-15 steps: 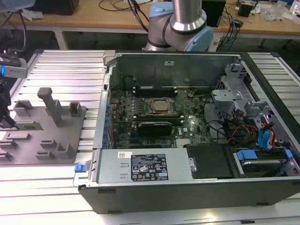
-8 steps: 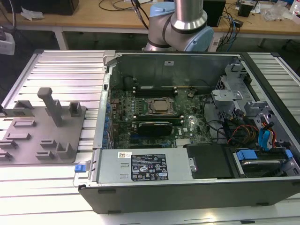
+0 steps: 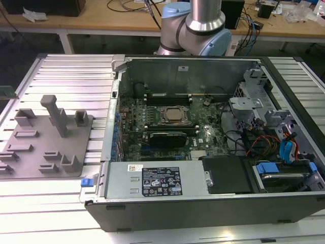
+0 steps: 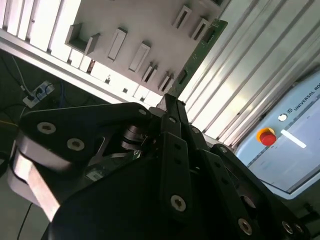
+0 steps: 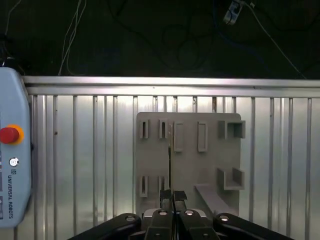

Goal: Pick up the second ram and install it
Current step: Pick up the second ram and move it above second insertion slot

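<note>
Pincer [image 5: 172,194] pressed onto ram stick [image 4: 202,45], holding it aloft over grey holder plate [image 3: 81,142], at exterior view's left on worktop [image 3: 61,76]. Open computer case [image 3: 203,203] at frame centre. Risk: thin grip lets stick twist or slip; crooked stick would jam in slot.

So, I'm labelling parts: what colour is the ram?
The ram is green, clearest in the second wrist view.

A grey slotted plastic plate [image 3: 71,145] is being borne by a ribbed aluminium table [image 3: 71,76], at the exterior view's left of an open black computer case [image 3: 203,209].
</note>
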You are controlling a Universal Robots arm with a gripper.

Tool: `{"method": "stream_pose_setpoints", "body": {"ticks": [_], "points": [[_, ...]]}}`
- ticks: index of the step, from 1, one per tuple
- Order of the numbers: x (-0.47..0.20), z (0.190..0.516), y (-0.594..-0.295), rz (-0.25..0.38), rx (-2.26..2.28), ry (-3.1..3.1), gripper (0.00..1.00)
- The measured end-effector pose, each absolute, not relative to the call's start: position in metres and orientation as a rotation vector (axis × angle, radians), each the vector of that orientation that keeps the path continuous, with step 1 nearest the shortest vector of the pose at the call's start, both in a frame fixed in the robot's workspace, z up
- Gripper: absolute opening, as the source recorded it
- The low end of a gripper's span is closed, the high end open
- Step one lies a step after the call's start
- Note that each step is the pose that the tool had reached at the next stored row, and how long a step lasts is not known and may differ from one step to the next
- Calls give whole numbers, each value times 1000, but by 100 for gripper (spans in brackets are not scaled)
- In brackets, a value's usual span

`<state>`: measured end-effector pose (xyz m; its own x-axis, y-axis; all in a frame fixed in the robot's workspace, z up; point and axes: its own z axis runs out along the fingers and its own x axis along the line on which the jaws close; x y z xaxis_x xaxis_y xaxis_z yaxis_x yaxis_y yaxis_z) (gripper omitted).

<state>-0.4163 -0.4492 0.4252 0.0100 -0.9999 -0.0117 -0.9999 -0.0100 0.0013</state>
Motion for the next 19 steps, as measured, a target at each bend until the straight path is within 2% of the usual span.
{"method": "stream_pose_setpoints", "body": {"ticks": [7,19], "points": [[-416,433,-449,15,-2228,2205,9],[-337,433,-449,15,-2227,2205,9]]}}
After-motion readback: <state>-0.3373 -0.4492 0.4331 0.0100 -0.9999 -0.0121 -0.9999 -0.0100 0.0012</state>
